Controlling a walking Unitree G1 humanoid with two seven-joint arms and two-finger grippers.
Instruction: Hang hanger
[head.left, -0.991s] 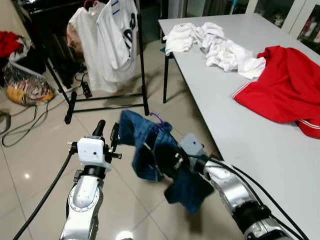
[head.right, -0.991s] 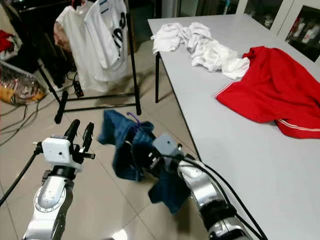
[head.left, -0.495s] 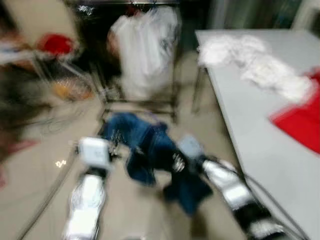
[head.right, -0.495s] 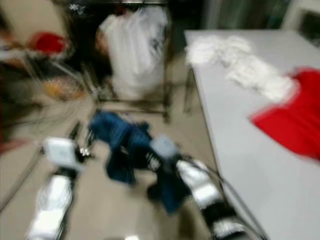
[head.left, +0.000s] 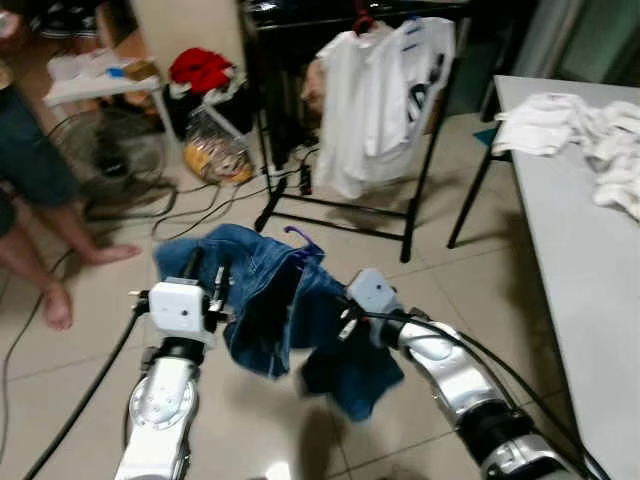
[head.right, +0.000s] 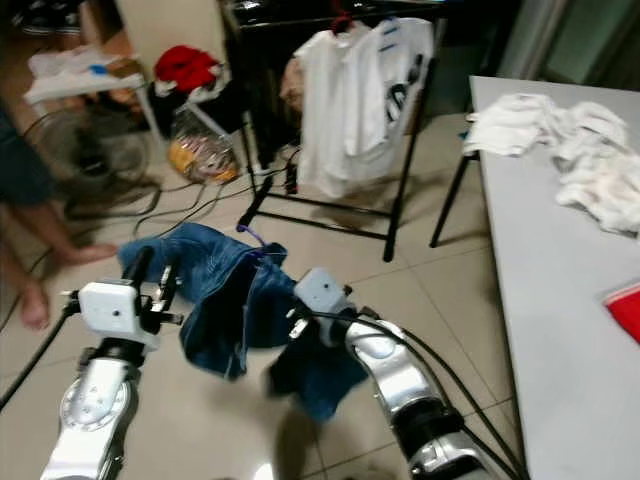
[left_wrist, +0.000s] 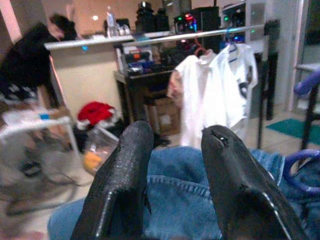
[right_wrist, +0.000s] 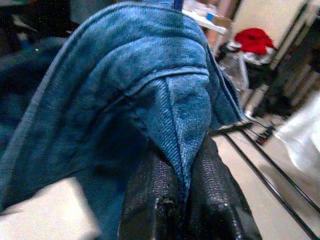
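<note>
A blue denim garment (head.left: 268, 300) hangs on a purple hanger whose hook (head.left: 303, 240) sticks up above the cloth. My right gripper (right_wrist: 184, 202) is shut on a fold of the denim, and in the eye views its fingers are buried in the cloth near the grey wrist (head.left: 372, 293). My left gripper (left_wrist: 177, 150) is open at the garment's left end, with denim lying just beyond its fingers (left_wrist: 125, 175). Further ahead stands the black clothes rack (head.left: 425, 150), which carries white shirts (head.left: 375, 100) on hangers.
A grey table (head.left: 590, 270) with white clothes (head.left: 560, 120) runs along the right. A person's bare legs (head.left: 40, 230) are at the left by a floor fan (head.left: 120, 150). Cables, a bag (head.left: 215, 155) and a red cloth (head.left: 200, 68) lie near the rack's foot.
The camera has swung left, so the rack sits near the middle and the person has come into view. The right gripper still grips the denim, and the left stays open beside it.
</note>
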